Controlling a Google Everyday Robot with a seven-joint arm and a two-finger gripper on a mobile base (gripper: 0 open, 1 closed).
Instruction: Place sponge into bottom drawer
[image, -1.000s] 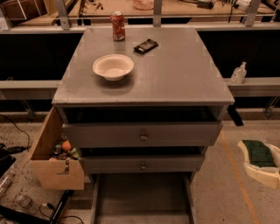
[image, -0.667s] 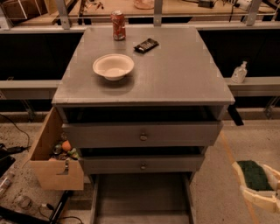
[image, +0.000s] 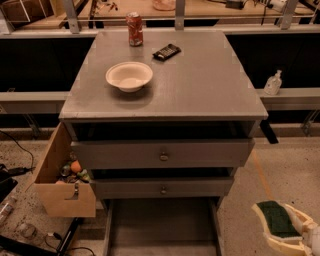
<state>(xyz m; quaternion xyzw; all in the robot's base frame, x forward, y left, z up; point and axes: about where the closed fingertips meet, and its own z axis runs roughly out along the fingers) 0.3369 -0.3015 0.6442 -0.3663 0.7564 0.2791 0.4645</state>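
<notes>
Green-topped sponge (image: 274, 223): low at the right edge of the view, dark scouring face up over pale yellow foam, off to the right of the cabinet and above the speckled floor (image: 280, 175).
End effector (image: 280, 231): at the bottom right corner, its pale fingers on either side of the sponge, grasping it.
Bottom drawer (image: 162, 224): lowest of the three, pulled out toward the camera, a wide shallow grey tray with side rails; well apart from the sponge, to its left.
Upper drawers: top drawer (image: 200, 153) and middle drawer (image: 130, 189) each carry a small central knob, both partly out.
Surface (image: 200, 85): grey cabinet top.
White bowl (image: 129, 76): upright on the surface, toward the left.
Soda can (image: 134, 29): red, standing at the back edge.
Black packet (image: 166, 51): flat, just right of the can.
Cardboard box (image: 62, 195): tan, against the cabinet's left side, small colourful items inside.
Pump bottle (image: 273, 83): clear, on the ledge to the right.
</notes>
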